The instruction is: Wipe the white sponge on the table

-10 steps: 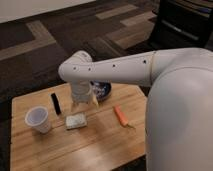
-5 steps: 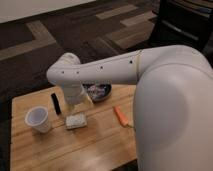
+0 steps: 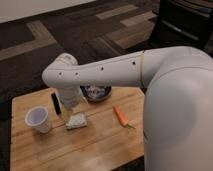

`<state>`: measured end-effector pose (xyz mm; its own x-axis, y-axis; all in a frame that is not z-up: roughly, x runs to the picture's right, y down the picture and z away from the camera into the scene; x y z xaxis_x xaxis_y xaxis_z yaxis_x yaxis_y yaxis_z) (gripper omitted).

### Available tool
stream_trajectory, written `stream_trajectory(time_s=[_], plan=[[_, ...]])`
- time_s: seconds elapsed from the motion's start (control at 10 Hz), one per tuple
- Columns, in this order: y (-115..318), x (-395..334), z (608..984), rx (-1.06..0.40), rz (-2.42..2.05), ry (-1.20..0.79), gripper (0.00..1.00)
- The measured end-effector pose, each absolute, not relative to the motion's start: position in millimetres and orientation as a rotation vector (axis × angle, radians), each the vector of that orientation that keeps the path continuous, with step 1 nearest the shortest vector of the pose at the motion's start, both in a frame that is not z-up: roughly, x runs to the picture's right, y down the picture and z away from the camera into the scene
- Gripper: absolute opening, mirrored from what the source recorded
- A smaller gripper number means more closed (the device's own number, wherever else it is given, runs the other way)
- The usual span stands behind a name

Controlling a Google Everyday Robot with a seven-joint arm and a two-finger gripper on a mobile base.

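**Robot's jaws poised open near white sponge on wooden counter**

The robot's white arm (image 3: 105,72) sweeps in from the right of the frame and bends down at centre left, holding the gripper (image 3: 68,111) well above the counter near the white sponge (image 3: 76,120). The jaws stand open and hold nothing. Whether they touch the sponge cannot be told. The sponge lies flat on the light wooden counter (image 3: 90,150), left of centre. A translucent white plastic cup (image 3: 38,119) stands upright near it on the left, and a slim black object (image 3: 55,103), too small to identify, lies between cup and gripper. A dark bowl (image 3: 96,93) sits half hidden behind the arm, and an orange carrot (image 3: 121,115) lies right of the sponge, well apart. The robot's body cuts off the counter's right end.
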<state>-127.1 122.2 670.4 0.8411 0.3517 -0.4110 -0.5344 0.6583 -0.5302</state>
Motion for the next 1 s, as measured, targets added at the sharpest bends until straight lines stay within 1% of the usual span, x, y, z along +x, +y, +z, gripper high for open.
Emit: stream_trajectory(time_s=[0.1, 0.3, 1.0], plan=[[124, -116, 664, -0.697, 0.376, 0.300, 0.65], [116, -104, 663, -0.670, 0.216, 0.328, 0.65], [115, -100, 666, -0.661, 0.164, 0.331, 0.65]])
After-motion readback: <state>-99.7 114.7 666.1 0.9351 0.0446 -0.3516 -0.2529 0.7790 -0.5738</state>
